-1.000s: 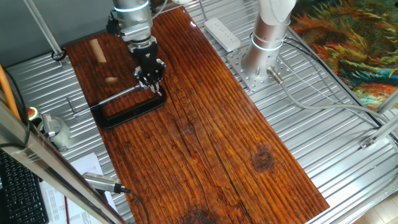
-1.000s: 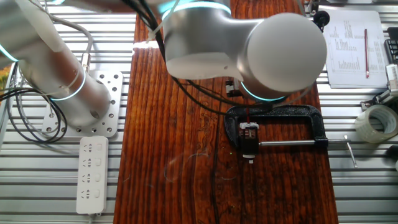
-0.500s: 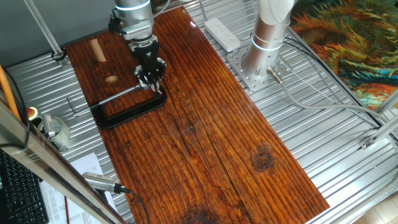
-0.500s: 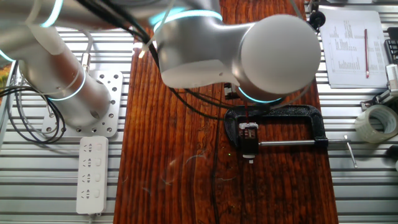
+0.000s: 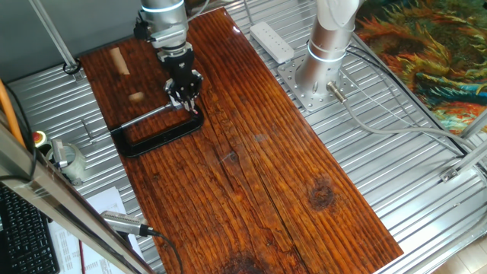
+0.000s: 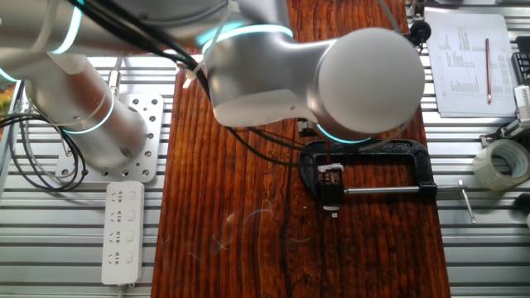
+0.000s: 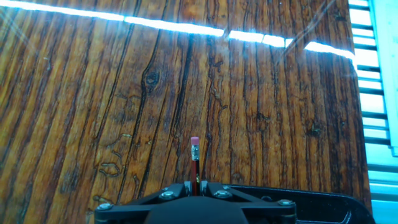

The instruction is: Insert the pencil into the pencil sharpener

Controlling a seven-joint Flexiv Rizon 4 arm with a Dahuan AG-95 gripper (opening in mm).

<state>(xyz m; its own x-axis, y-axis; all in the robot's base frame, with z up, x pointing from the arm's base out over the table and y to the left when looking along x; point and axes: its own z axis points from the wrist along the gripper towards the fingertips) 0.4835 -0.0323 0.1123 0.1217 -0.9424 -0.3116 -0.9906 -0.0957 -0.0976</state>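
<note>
Barely anything has shifted: gripper (image 5: pixel 187 99) clamped on the pencil (image 7: pixel 195 158), hovering right beside the sharpener (image 6: pixel 331 180) in the clamp (image 6: pixel 389 153). Insertion step; next, a straight, aligned push in.

The arm (image 6: pixel 331 74) hides the gripper (image 6: pixel 330 153); the sharpener (image 6: pixel 332 176) is too small; the pencil's (image 7: pixel 195 158) tip end is hidden.

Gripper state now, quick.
Gripper: closed on the pencil, eraser end sticking out past the fingers.
</note>
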